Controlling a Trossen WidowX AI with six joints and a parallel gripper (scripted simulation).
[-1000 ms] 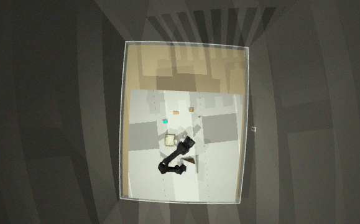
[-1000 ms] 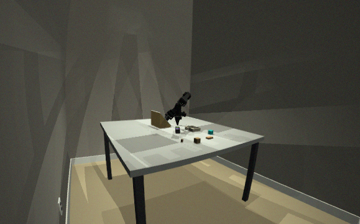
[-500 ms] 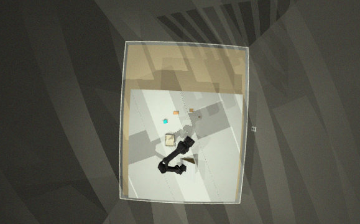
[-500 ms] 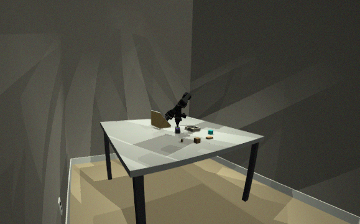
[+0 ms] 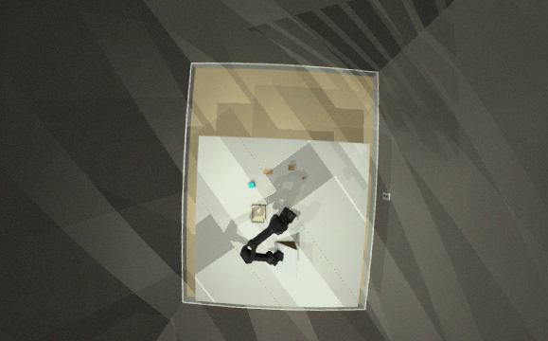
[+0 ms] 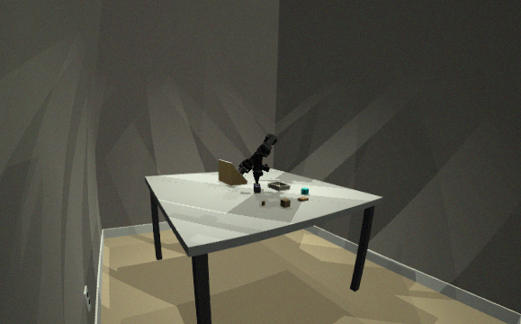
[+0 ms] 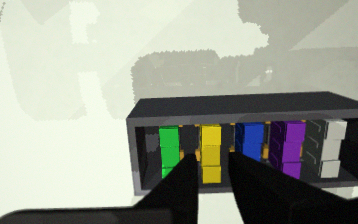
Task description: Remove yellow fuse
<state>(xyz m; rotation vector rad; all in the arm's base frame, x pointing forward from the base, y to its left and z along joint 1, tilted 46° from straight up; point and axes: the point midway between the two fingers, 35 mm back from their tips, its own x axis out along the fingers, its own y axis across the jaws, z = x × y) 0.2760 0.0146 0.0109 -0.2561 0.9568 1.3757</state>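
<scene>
gripper (image 7: 213,165) partly open and holding nothing, fingers either side of the yellow fuse (image 7: 211,150); fuse seated in the fuse block (image 7: 250,107)

A tan wedge (image 6: 230,174) is seen standing near the desk's (image 6: 206,216) back edge; a cyan cube (image 6: 304,191) is set towards the right edge; a flat orange piece (image 6: 303,198) lies just in front of it; a brown cube (image 6: 285,202) and a smaller brown bit (image 6: 263,202) are placed nearer the front edge, apart from each other; a wall socket (image 6: 85,297) is seen low on the left wall.
</scene>
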